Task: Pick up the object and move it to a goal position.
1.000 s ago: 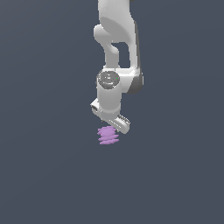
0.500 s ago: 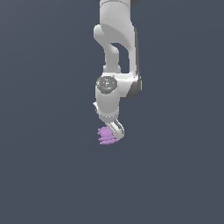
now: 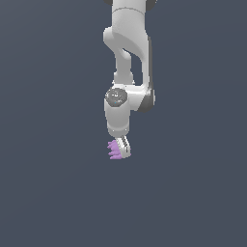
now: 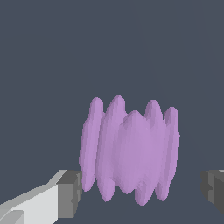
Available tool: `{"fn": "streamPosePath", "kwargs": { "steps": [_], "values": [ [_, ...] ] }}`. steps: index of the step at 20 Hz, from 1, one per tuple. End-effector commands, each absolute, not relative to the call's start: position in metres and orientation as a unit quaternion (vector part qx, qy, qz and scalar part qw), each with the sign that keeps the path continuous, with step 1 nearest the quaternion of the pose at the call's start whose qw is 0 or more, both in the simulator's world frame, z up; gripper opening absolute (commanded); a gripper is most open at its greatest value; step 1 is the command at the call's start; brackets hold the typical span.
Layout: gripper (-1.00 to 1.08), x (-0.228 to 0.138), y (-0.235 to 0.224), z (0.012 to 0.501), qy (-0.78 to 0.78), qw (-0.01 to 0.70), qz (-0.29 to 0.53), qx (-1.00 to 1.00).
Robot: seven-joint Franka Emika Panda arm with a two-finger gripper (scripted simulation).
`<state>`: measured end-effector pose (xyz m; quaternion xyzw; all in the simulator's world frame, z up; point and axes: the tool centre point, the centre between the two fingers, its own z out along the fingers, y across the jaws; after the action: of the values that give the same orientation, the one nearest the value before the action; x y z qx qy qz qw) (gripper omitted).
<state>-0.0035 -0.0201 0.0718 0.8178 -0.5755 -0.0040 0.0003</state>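
Exterior view: my arm (image 3: pixel 128 58) hangs down from top centre of frame against plain dark grey backdrop. My gripper (image 3: pixel 121 147) sits just below frame centre. Object (image 3: pixel 114 149), light-purple finned lump, pokes out at gripper's left side in frame, touching it.

Wrist view: object (image 4: pixel 129 151) fills lower centre, between my grey pads (image 4: pixel 70 192). One pad touches it; other stands clear. Jaws apart, not clamped.

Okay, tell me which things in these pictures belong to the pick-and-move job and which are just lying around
Part of the job:
- purple ridged object
- gripper, one finger either side of it

Lying about:
- nothing else shows, only plain dark background
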Motion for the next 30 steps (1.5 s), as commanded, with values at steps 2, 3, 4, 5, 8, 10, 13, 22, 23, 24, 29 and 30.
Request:
{"fn": "streamPosePath", "kwargs": {
  "steps": [2,3,4,5,8,10,13,22,23,24,29,30],
  "values": [
    [1.00,-0.003,-0.022,0.068,-0.601,0.000,-0.002,0.800],
    [1.00,-0.003,-0.022,0.067,-0.606,0.000,-0.002,0.796],
    [1.00,-0.003,-0.022,0.067,-0.610,0.000,-0.001,0.792],
    [1.00,-0.003,-0.023,0.066,-0.614,0.000,-0.001,0.789],
    [1.00,-0.003,-0.023,0.065,-0.623,0.000,0.000,0.783],
    [1.00,-0.003,-0.024,0.064,-0.625,0.000,0.000,0.781],
    [1.00,-0.003,-0.023,0.064,-0.623,0.000,0.000,0.782],
    [1.00,-0.004,-0.024,0.033,-0.625,0.000,0.000,0.781],
    [1.00,-0.004,-0.024,0.028,-0.625,0.000,0.000,0.781],
    [1.00,-0.004,-0.024,0.024,-0.625,0.000,0.000,0.780],
    [1.00,-0.003,-0.024,0.015,-0.625,0.000,0.000,0.780],
    [1.00,-0.003,-0.024,0.014,-0.625,0.000,0.000,0.780]
  ]
}}
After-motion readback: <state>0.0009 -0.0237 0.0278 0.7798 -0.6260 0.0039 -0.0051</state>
